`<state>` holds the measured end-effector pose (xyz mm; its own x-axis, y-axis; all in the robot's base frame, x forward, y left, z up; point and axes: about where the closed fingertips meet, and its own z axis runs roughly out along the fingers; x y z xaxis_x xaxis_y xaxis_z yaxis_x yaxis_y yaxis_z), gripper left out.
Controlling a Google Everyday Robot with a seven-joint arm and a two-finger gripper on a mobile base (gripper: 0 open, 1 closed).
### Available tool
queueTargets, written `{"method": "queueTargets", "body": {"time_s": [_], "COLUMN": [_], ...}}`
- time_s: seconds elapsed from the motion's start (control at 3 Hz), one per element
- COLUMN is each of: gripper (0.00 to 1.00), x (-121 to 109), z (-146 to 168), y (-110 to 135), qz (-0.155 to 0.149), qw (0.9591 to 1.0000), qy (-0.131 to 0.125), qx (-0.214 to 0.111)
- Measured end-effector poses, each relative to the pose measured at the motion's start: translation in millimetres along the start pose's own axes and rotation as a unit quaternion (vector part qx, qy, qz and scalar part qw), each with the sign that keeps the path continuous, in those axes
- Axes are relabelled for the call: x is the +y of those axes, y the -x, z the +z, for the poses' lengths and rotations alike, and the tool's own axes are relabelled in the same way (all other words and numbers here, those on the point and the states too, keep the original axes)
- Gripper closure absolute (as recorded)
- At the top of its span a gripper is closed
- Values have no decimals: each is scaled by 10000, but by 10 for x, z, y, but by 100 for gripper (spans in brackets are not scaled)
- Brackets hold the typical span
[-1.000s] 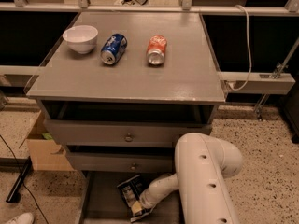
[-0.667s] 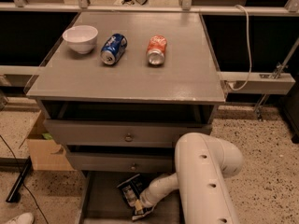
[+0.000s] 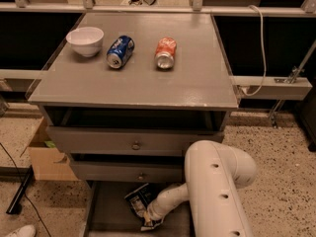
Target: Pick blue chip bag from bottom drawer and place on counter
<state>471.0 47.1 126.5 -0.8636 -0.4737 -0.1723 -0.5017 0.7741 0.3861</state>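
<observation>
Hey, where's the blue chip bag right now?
The blue chip bag lies in the open bottom drawer, low and just left of centre in the camera view, beneath the two knobbed drawers; the hand is down at its near end.

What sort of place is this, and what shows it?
Probably a robot test lab: a white robot arm with its tool down in the shallow grey bottom drawer, metal rails beside the flat grey counter, and a speckled floor.

Counter (image 3: 197, 83) — bowl (image 3: 85, 40), cans (image 3: 120, 51); drawer (image 3: 111, 215) — bag (image 3: 138, 199), jaws.
</observation>
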Motion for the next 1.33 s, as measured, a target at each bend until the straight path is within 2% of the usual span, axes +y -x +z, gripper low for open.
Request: {"method": "queueTargets", "body": {"time_s": [0.67,1.0,1.33], "gripper": [100,100,100], "x": [14,62,98], "z": [-32,-260,-723], "y": [6,-88,-195], "qz": [0,53,114], "qw": [10000,9999,9994], "qy": [0,158,318], "qx": [0,15,-67]}}
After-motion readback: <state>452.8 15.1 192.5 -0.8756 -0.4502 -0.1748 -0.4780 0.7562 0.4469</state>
